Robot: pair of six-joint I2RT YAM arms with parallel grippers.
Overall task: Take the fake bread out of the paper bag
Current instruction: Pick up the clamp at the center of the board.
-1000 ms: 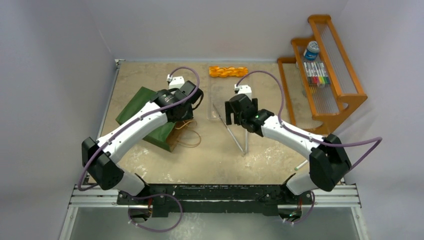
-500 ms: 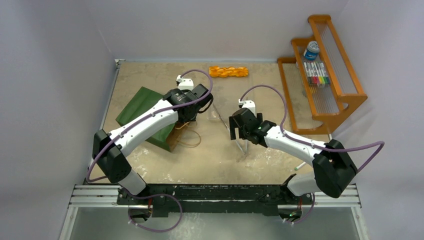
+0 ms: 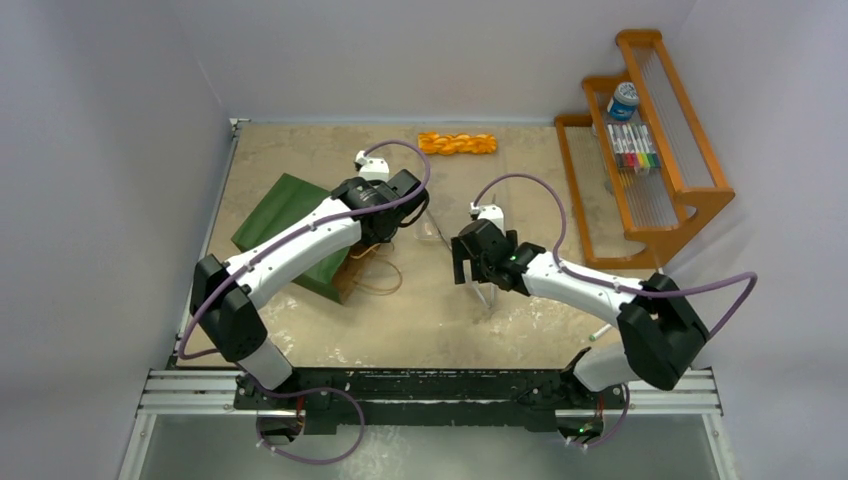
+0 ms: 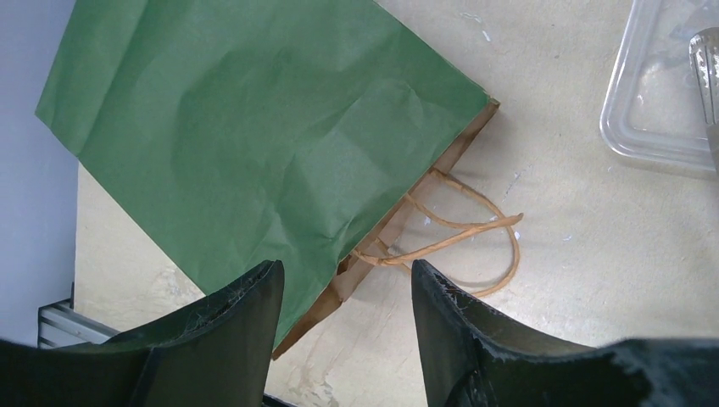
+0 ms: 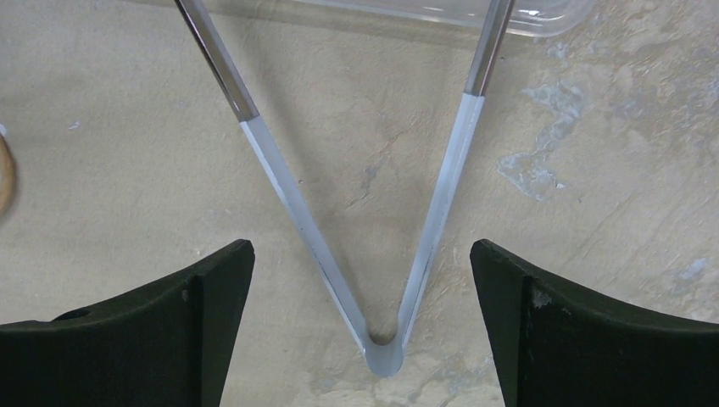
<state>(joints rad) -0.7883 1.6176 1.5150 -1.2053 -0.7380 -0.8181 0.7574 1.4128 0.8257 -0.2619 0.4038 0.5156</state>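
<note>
Top external: left arm extended over paper bag, elbow bent.

No words or numbers can be read here. The can on the rack has a blue and white wrap that may carry print, but it is too small to make out. The pens below it are too tiny to read as well. The bag shows only plain green paper.
</note>
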